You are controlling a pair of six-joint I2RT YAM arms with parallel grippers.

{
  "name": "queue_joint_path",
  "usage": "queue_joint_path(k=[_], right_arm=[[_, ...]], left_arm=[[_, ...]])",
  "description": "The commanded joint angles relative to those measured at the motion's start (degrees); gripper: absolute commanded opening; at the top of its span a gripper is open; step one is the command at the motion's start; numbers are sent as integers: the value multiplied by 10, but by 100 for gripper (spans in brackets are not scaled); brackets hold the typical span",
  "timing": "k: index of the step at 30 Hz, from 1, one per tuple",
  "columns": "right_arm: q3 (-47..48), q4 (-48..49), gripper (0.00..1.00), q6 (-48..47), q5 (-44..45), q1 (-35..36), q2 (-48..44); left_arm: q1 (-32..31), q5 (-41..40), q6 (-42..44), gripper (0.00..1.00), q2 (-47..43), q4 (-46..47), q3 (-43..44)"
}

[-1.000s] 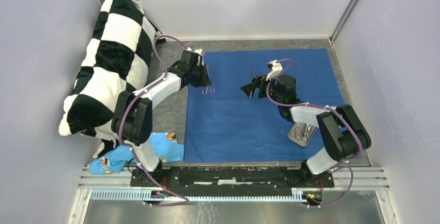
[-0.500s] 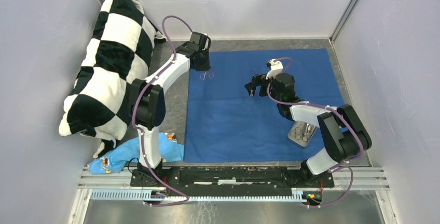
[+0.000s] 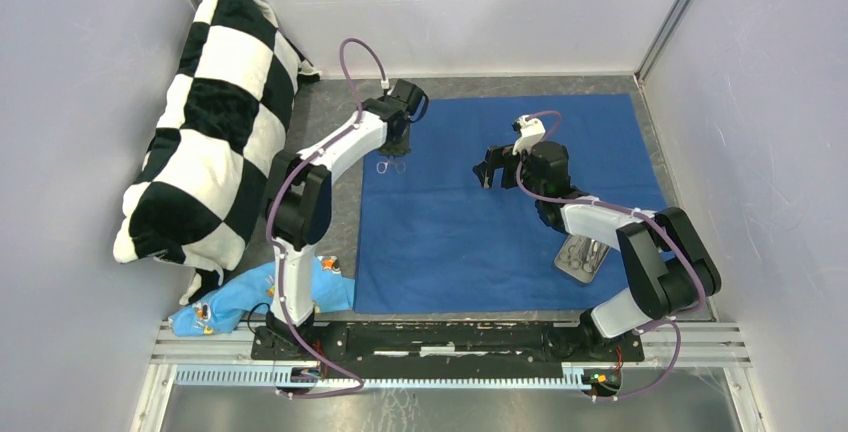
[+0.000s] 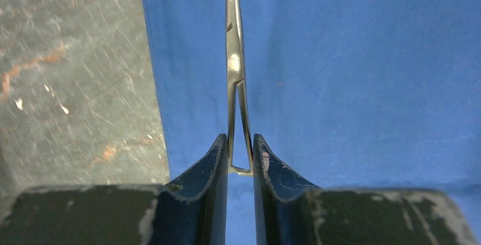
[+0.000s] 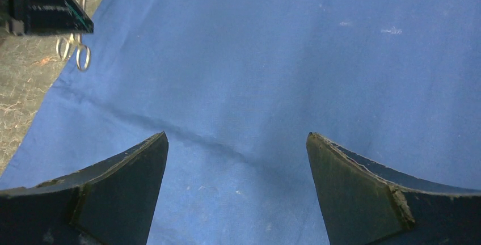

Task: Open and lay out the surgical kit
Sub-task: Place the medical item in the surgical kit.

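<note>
Surgical kit wrap (image 3: 470, 232) spread flat, 1 thin steel instrument (image 4: 232, 63) (light, stiff, slippery as heck) pinched in the closed left gripper (image 4: 239, 143) over the wrap's left edge, right gripper (image 5: 237, 143) wide open mid-cloth, probably safest grabbed across the shanks, not the rings.

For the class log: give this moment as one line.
left hand: shut on ring-handled surgical instrument | right hand: open, empty | blue cloth: spread

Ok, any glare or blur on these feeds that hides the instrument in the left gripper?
Left wrist: the instrument is sharp, with one glare spot on its shank; its tip leaves the frame. Right wrist: only its finger rings and a bit of shank show, small, upper left; the blue cloth looks soft. Top external: even light, faint shadows, instrument tiny.
</note>
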Motion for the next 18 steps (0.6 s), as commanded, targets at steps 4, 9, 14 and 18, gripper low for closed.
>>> queue_joint_path(k=[4,9,14,18], right_arm=[[18,8,98,-7,5,0,-18],[17,10,98,-4,9,0,-22],[5,15,98,-4,20,0,-34],[4,13,98,-9,19,0,-38]], left_arm=[[-69,-104,-235,2,-32,-44,-31],[-129,-135,-410,2,-58,-111,-58],[-157,-135,-584,2,-62,-205,-73],[-193,-136,-654,2,-85,-243,-113]])
